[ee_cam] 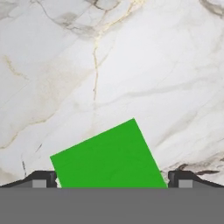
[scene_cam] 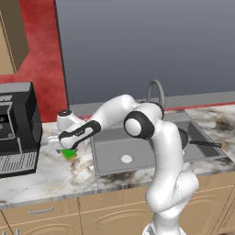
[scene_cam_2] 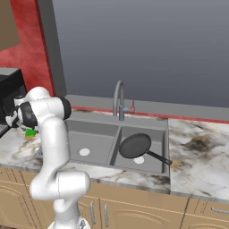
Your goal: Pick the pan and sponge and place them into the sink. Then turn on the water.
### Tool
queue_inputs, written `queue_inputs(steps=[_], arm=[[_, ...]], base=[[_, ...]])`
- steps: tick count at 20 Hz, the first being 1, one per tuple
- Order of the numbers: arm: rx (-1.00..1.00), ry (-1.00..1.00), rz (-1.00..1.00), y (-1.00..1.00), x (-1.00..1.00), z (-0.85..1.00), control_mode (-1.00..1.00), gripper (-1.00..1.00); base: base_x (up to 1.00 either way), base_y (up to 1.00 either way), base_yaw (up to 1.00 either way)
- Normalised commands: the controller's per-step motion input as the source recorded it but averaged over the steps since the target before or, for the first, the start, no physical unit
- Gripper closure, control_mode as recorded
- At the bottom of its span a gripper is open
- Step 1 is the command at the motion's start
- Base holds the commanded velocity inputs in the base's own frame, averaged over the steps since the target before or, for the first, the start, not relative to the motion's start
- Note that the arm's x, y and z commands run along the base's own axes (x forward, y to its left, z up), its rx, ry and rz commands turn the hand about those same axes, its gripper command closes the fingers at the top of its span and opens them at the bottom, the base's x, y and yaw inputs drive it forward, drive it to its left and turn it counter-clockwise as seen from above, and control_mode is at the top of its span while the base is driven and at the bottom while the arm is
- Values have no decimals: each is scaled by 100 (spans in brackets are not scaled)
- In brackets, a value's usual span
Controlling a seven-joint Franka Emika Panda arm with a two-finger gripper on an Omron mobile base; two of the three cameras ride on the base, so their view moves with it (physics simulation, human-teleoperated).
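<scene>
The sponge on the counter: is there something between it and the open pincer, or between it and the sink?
Nothing visible does. In the hand view the sponge lies on bare marble, directly between the two tips of the open pincer. From the left base view, only open counter separates it from the sink; the pan sits in the far basin.

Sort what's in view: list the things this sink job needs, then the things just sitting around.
Job things:
- dark round shallow pan, lying in the sink's right basin
- small green sponge, on the counter between the open end effector fingers
- grey double-basin sink
- grey gooseneck faucet

Just there:
- black coffee machine
- marble counter
</scene>
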Motion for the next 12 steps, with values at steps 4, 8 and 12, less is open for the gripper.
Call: queue_inputs(steps=[4,8,12], arm=[[-1,0,-2,13,19,-23,-100,100],[0,0,-1,7,6,-16,-100,100],[-2,0,-1,1,0,-6,-100,100]], base=[[0,0,0],[0,0,0],[0,0,0]])
